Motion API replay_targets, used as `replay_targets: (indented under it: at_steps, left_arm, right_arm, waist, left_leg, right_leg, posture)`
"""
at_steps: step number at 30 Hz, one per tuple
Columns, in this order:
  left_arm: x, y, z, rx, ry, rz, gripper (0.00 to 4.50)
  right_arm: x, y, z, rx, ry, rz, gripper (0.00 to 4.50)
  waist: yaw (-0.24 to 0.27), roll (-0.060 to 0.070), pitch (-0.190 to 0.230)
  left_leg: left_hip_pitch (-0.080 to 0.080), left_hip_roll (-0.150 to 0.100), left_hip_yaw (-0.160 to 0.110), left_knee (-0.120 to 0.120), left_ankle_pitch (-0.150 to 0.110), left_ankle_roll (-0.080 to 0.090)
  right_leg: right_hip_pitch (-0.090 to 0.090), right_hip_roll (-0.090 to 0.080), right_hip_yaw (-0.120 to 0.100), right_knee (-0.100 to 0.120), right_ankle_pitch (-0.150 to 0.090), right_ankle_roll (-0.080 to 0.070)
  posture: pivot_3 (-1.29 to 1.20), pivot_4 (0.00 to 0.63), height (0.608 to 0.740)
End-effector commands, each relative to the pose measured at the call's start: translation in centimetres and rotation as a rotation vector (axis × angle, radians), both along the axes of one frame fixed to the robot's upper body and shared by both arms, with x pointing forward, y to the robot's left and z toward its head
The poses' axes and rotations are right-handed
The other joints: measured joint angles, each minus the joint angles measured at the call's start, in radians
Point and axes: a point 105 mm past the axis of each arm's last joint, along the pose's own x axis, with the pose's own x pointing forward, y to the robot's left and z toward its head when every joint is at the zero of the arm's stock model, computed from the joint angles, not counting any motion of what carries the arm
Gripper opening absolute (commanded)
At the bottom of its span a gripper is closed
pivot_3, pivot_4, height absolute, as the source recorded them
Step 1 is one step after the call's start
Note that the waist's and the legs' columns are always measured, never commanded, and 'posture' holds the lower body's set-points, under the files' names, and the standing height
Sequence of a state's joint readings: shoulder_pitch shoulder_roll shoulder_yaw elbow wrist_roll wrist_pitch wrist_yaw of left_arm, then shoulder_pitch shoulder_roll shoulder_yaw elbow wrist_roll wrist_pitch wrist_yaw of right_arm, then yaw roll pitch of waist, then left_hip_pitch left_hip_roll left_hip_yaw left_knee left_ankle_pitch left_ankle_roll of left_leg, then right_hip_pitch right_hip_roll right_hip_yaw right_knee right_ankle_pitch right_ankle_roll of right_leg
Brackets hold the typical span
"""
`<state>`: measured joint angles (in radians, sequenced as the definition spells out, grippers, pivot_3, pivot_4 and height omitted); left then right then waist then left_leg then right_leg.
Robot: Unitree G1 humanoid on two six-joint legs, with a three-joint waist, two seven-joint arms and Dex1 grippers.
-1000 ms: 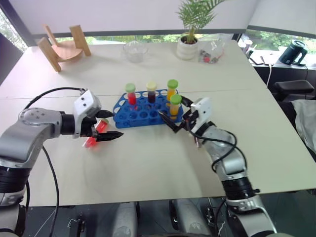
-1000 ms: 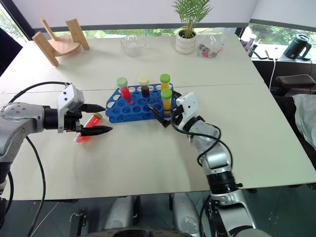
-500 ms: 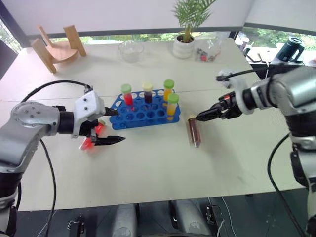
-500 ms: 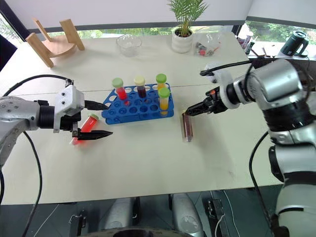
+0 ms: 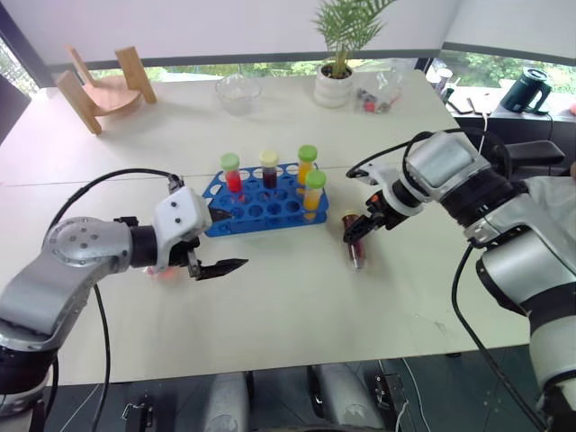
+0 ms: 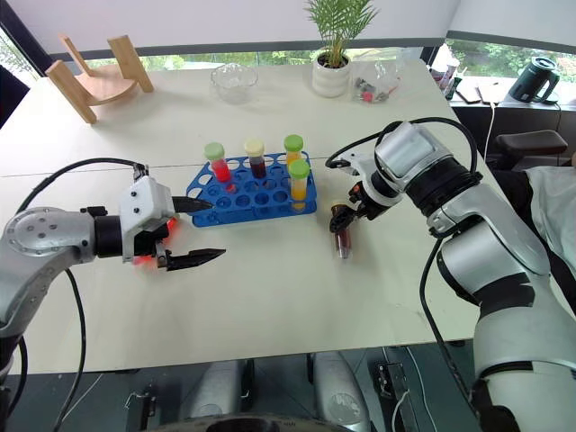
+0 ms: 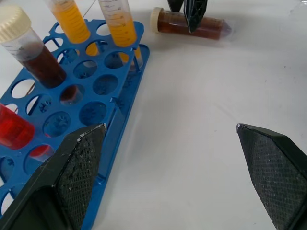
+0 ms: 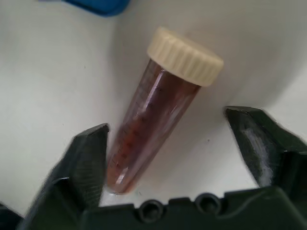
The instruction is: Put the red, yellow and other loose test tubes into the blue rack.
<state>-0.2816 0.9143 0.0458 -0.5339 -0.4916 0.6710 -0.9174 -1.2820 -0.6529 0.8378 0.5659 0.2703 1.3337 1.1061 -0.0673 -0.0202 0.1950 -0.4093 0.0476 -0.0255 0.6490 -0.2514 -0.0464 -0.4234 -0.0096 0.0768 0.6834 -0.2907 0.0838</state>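
Observation:
The blue rack (image 5: 261, 205) stands mid-table with a red, a dark brown, an orange and a yellow tube upright in it. A loose dark brown test tube (image 5: 354, 243) with a cream cap lies flat on the table to the rack's right. My right gripper (image 5: 360, 229) points down over it, open, one finger on each side (image 8: 165, 122); the tube (image 8: 152, 117) rests on the table between them. My left gripper (image 5: 221, 240) is open at the rack's left end, holding nothing. A loose red test tube (image 6: 141, 260) lies behind my left hand, mostly hidden.
At the table's far side stand a wooden stand (image 5: 101, 83), a glass bowl (image 5: 239, 91), a potted plant (image 5: 340, 79) and a clear bag of small items (image 5: 382, 94). A black kettle-like object (image 5: 526, 88) sits on a side surface at far right.
My right gripper has swung down to point at the lying brown tube, and its fingers have narrowed around it. My left gripper has shifted a little toward the rack, still open.

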Motion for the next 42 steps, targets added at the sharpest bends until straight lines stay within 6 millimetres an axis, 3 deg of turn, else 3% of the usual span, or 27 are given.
replay_targets:
  at_steps: [1, 4, 7, 9, 13, 16, 18, 20, 26, 31, 42]
  left_arm:
    - [-0.1, -0.1, 0.7, -0.001, -0.04, 0.004, 4.5]
    - [0.0, 0.3, 0.5, 0.004, -0.033, 0.014, 4.5]
    - [0.3, 0.8, 0.5, 0.013, -0.026, 0.021, 4.5]
    - [0.5, 1.2, 0.6, 0.018, -0.021, 0.026, 4.5]
    - [1.0, 2.3, 1.2, 0.014, -0.005, 0.038, 4.5]
    - [2.1, 4.6, 2.6, -0.012, 0.003, 0.082, 4.5]
    - [2.7, 6.0, 2.9, -0.016, 0.033, 0.117, 4.5]
    - [2.9, 7.3, 2.3, 0.022, 0.071, 0.139, 4.5]
    - [3.2, 8.7, 1.8, 0.038, 0.129, 0.163, 4.5]
    - [3.2, 8.2, 2.2, 0.038, 0.128, 0.152, 4.5]
    - [3.1, 7.5, 2.0, 0.029, 0.126, 0.148, 4.5]
  right_arm:
    - [-0.4, -1.6, -2.2, -0.078, 0.027, 0.039, 2.06]
    - [-0.5, -4.0, -2.7, -0.116, 0.019, 0.04, 0.85]
    - [-0.5, -5.3, -2.2, -0.097, -0.029, 0.116, 0.85]
    - [-0.5, -4.5, -0.5, -0.02, -0.127, 0.275, 0.85]
    - [-3.3, -0.2, 4.7, 0.262, -0.289, 0.595, 0.85]
    - [-7.0, 6.8, 11.0, 0.71, -0.638, 0.79, 0.85]
    - [-7.3, 9.7, 14.4, 0.979, -0.921, 0.626, 0.85]
    - [-7.3, 11.1, 15.4, 1.11, -1.053, 0.457, 0.85]
    - [-5.1, 14.4, 10.8, 1.063, -1.255, 0.116, 0.85]
    - [-3.3, 15.6, 7.0, 0.981, -1.292, 0.039, 0.85]
    - [-2.0, 15.1, 4.6, 0.9, -1.333, 0.026, 0.85]
  waist:
    - [0.0, -0.001, -0.001]
    - [0.004, -0.002, -0.002]
    - [0.023, -0.003, -0.002]
    - [0.037, -0.003, -0.002]
    - [0.046, 0.0, 0.0]
    - [0.023, 0.001, 0.001]
    - [0.008, 0.0, 0.0]
    - [0.0, 0.0, 0.0]
    - [0.009, 0.0, 0.0]
    - [0.007, 0.0, 0.0]
    - [-0.001, 0.0, 0.0]
  left_leg:
    - [0.0, 0.0, 0.0, 0.0, 0.0, 0.0]
    - [0.001, 0.0, -0.001, 0.0, 0.0, 0.0]
    - [0.001, 0.0, -0.002, 0.0, 0.0, 0.0]
    - [0.001, -0.001, -0.003, 0.001, 0.0, 0.0]
    - [0.0, -0.001, -0.001, 0.002, 0.0, 0.0]
    - [0.0, 0.0, -0.001, 0.0, 0.0, 0.0]
    - [0.001, 0.004, -0.004, -0.001, 0.0, 0.0]
    - [0.001, 0.006, -0.008, -0.002, 0.0, -0.001]
    - [-0.002, 0.004, -0.004, -0.002, 0.002, -0.004]
    - [-0.001, 0.004, -0.003, -0.002, 0.003, -0.006]
    - [-0.001, 0.004, -0.004, -0.003, 0.003, -0.006]
  right_leg:
    - [0.001, 0.0, 0.0, 0.0, 0.0, 0.0]
    - [0.002, 0.0, -0.001, 0.0, 0.0, 0.0]
    - [0.003, 0.0, -0.002, -0.001, 0.0, 0.0]
    - [0.004, -0.001, -0.003, -0.001, 0.0, 0.0]
    - [0.004, -0.001, -0.002, -0.003, 0.0, 0.0]
    - [0.002, 0.0, -0.002, -0.001, 0.0, 0.001]
    - [0.001, 0.006, -0.002, 0.001, 0.0, -0.001]
    - [0.001, 0.01, -0.002, 0.002, 0.0, -0.003]
    - [-0.002, 0.006, -0.002, 0.002, 0.0, -0.004]
    - [-0.002, 0.006, -0.001, 0.002, 0.0, -0.004]
    - [-0.002, 0.006, -0.001, 0.003, 0.0, -0.004]
  posture:
    - [0.0, 0.15, 0.74]
    - [0.0, 0.15, 0.74]
    - [0.0, 0.15, 0.74]
    - [0.0, 0.15, 0.74]
    - [0.0, 0.15, 0.74]
    - [0.0, 0.15, 0.74]
    - [0.0, 0.15, 0.74]
    - [0.0, 0.15, 0.74]
    - [0.0, 0.15, 0.74]
    - [0.0, 0.15, 0.74]
    - [0.0, 0.15, 0.74]
